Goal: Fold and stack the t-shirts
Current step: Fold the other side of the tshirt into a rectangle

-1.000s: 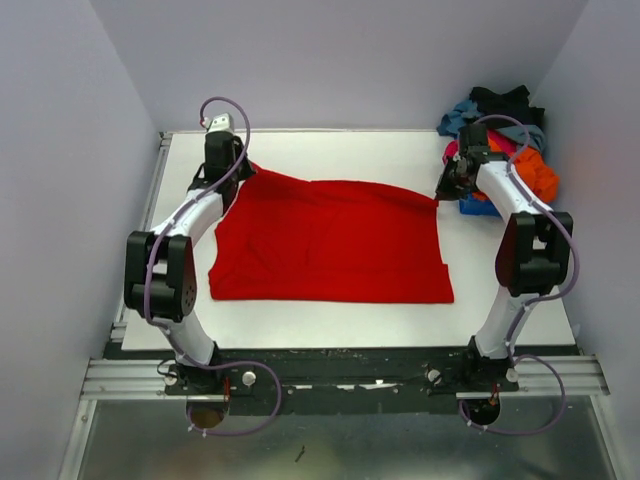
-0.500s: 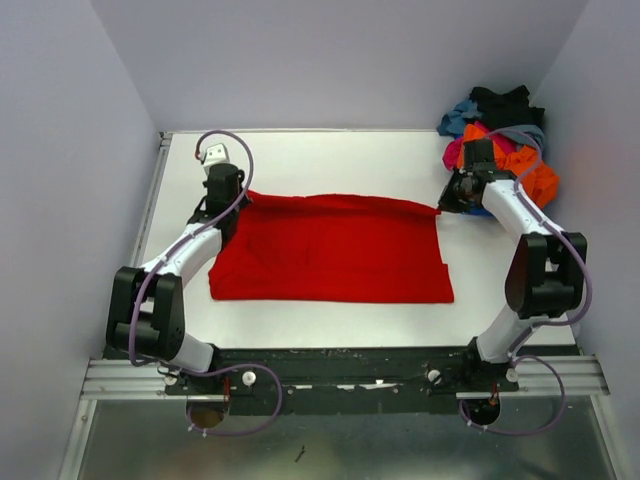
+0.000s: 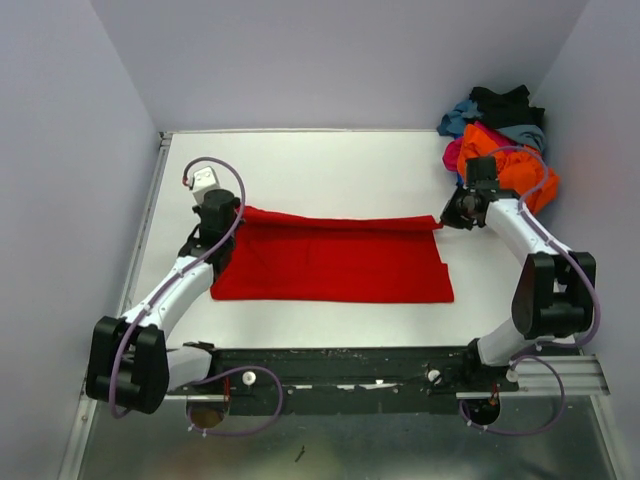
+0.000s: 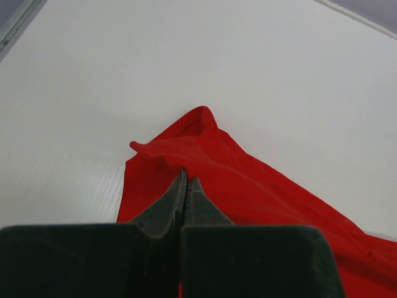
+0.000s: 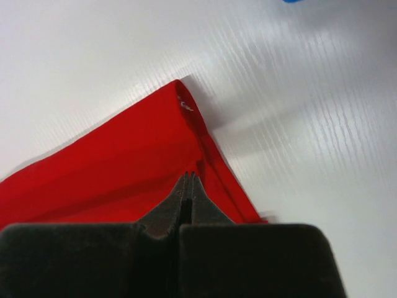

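The left gripper [image 3: 238,212] is clamping the red t-shirt [image 3: 330,265] at its ten o'clock corner, and the right gripper [image 3: 446,220] is pinching the two o'clock corner. The shirt is lying across the middle of the table [image 3: 330,160], with the other t-shirts [image 3: 505,150] heaped at one o'clock.

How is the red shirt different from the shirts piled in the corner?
The red t-shirt lies spread out on the table; the pile of shirts is bunched up in the far right corner. The left gripper and right gripper pinch the red t-shirt's far edge; neither holds the pile. The red t-shirt is one colour; the pile mixes orange, blue and black. Both are soft cloth.
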